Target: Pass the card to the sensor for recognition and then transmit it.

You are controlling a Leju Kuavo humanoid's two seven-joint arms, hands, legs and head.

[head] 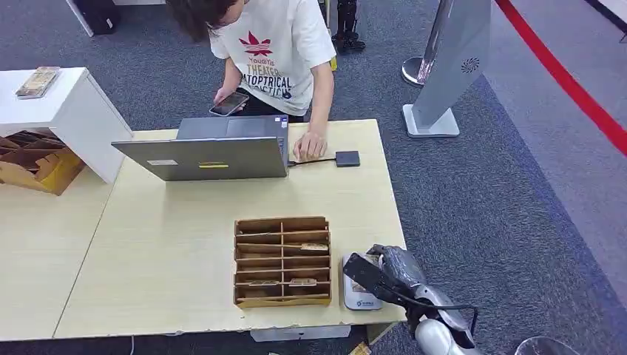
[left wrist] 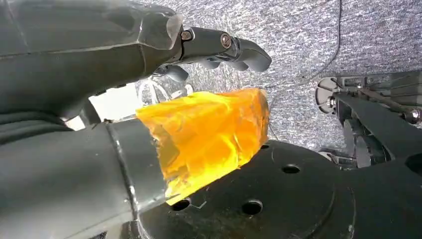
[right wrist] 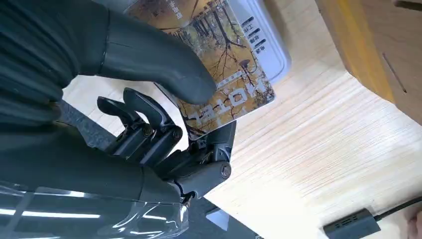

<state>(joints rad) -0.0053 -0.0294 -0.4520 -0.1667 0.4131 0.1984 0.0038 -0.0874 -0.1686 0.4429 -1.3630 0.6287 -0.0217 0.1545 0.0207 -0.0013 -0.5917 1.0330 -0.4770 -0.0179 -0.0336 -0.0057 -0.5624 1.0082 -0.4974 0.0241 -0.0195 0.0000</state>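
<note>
My right hand pinches a hotel card between thumb and fingers, holding it over the white card sensor at the table's near right edge. In the head view the card shows as a light, printed patch under the hand. In the right wrist view the card's printed face with a tree picture lies just above the sensor. My left hand hangs low beside my body, its fingers loosely curled with nothing in them; an orange-wrapped thumb shows.
A wooden slotted card organizer stands just left of the sensor. Farther back a person leans over an open laptop, one hand near a small black device on a cable. A white cabinet stands at far left.
</note>
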